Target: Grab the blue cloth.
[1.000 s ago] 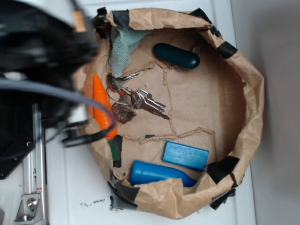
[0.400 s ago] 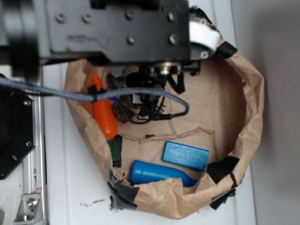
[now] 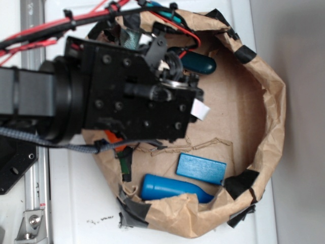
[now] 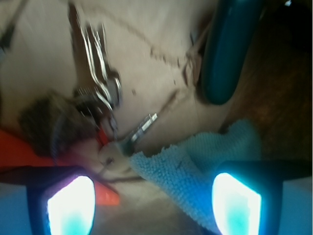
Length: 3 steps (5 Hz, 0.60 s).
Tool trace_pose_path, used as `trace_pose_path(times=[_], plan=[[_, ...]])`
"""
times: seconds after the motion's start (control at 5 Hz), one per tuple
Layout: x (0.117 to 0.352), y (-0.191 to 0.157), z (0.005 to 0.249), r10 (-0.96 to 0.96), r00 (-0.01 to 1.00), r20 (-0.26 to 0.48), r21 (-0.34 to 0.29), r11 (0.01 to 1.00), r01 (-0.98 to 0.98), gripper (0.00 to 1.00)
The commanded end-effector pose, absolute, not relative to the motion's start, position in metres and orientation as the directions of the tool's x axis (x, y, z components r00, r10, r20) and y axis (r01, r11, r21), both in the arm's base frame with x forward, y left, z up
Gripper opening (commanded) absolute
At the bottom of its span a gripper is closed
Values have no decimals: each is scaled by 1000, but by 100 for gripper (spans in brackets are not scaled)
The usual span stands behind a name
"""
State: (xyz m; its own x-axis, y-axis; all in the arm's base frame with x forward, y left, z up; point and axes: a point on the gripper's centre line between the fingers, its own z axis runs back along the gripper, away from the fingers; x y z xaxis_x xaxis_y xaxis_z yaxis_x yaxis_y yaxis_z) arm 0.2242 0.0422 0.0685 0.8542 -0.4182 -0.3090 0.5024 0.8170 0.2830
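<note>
The gripper [image 4: 154, 196] stood wide and empty above the cloth [image 4: 195, 171], which lay between its fingertips but nearer the right one.

Pale teal-blue cloth [image 4: 195, 171], crumpled, beside the keys [image 4: 100, 73]

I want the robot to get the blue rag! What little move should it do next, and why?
Probably ease straight down. In the wrist view the end effector is open, and the blue cloth lies between its fingers, nearer the right one. The keys and carrot sit off to the left.
</note>
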Motion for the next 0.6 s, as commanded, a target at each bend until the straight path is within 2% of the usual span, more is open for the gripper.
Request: trace_pose_path(times=[0.0, 0.4], plan=[[202, 83, 81, -418, 861, -290, 254, 834, 490, 100], [205, 114, 67, -453, 851, -266, 229, 828, 512, 100]])
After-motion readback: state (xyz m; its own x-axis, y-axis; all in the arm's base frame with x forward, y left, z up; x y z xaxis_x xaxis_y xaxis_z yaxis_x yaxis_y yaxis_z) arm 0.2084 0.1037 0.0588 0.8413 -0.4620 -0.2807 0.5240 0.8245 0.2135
